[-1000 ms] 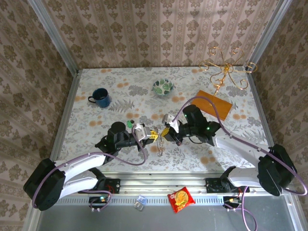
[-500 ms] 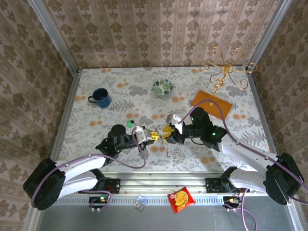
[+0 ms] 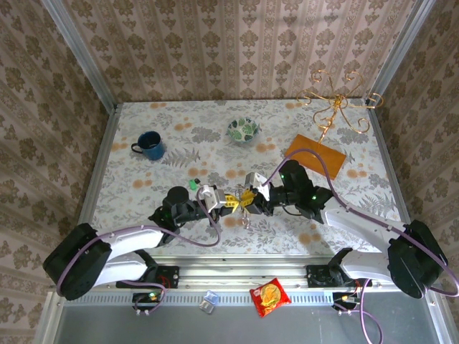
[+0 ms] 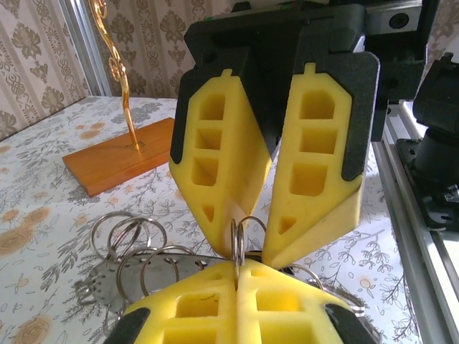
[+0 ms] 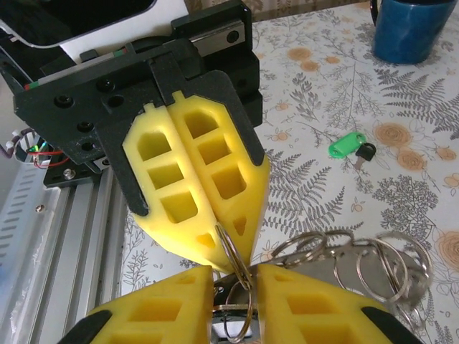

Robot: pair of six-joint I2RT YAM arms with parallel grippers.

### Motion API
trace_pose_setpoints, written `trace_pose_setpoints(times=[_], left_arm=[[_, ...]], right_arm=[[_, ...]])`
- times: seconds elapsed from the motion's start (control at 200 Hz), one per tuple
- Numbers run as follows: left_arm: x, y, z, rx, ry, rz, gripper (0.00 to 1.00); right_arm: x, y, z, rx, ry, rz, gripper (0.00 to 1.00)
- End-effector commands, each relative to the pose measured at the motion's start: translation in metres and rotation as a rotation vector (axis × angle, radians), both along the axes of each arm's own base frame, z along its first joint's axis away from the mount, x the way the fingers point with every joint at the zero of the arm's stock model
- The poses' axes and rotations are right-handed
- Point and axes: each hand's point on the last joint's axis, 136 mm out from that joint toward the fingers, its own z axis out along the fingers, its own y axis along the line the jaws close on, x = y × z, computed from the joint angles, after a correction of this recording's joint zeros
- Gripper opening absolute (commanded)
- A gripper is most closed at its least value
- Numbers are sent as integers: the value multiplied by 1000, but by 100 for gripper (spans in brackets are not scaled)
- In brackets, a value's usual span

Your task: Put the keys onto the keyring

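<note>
My left gripper (image 3: pixel 231 201) is shut on a thin silver keyring (image 4: pixel 238 240), pinched edge-on between its yellow pads (image 4: pixel 193 308). My right gripper (image 3: pixel 249 201) meets it tip to tip. Its jaws stand slightly apart astride the same keyring (image 5: pixel 231 251), one pad against it. A bunch of silver rings on a flat metal piece (image 4: pixel 129 240) hangs from the keyring above the table (image 3: pixel 245 218). A black-headed key with a bright green tag (image 5: pixel 346 143) lies loose on the table beyond the left gripper (image 3: pixel 193 184).
A blue mug (image 3: pixel 149 145) stands at the back left and a patterned bowl (image 3: pixel 244 130) at the back middle. A gold wire stand (image 3: pixel 337 100) rises from an orange board (image 3: pixel 315 150) at the back right. A red snack packet (image 3: pixel 269 296) lies on the front rail.
The two grippers still meet tip to tip at the keyring. The right arm's wrist has shifted slightly. The left gripper has kept its hold throughout.
</note>
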Motion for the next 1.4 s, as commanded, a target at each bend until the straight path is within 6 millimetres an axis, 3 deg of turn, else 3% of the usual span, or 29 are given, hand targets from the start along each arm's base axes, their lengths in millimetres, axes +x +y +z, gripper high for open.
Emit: trace_pose_setpoints(times=[0.0,0.085,0.21,0.25,0.43,0.56,0.9,1.12,1.21,1.395], left_arm=[[-8,-3,21,-77,-20,-46,0],[-8,-2,21,-81,-16,-45,0],[-9,-2,20,-74,-16,-46,0],[-9,-1,18,-66,-14,-42,0],[-1,3,12,-14,-17,13,29],[0,6,5,65,-30,30,33],[-5,2,4,154,-59,-23,23],[-6,-1,5,168,-73,-45,3],[-6,0,6,164,-87,-35,0],[-8,4,8,124,-97,-18,0]], right_arm=[[0,8,21,44,-56,53,21],[-3,10,24,53,-65,74,18],[-7,10,26,50,-72,105,0],[-8,10,26,41,-69,112,0],[-9,5,19,-49,-46,126,0],[-10,1,8,-165,-72,146,0],[-19,7,-1,-360,-162,249,0],[-24,17,13,-320,-181,282,0],[-17,13,15,-281,-175,218,18],[0,1,18,-117,-109,38,25]])
